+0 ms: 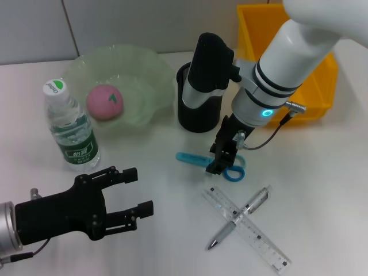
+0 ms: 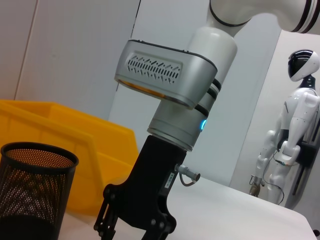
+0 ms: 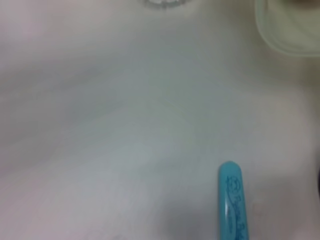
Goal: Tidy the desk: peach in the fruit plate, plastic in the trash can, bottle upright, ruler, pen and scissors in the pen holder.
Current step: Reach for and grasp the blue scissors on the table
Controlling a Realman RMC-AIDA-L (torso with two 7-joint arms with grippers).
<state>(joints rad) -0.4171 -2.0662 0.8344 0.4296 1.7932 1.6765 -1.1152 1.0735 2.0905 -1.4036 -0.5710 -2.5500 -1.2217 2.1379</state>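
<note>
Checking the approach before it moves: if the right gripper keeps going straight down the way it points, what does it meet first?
Most likely the blue-handled scissors lying on the white desk; the right gripper points down right over them, though the remaining gap is unclear.

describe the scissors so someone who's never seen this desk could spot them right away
Find the black mesh pen holder mid-desk. Just in front of it lie the scissors, flat on the white table, with the right hand over them. Their bright blue colour sets them apart from the clear ruler and pen.
</note>
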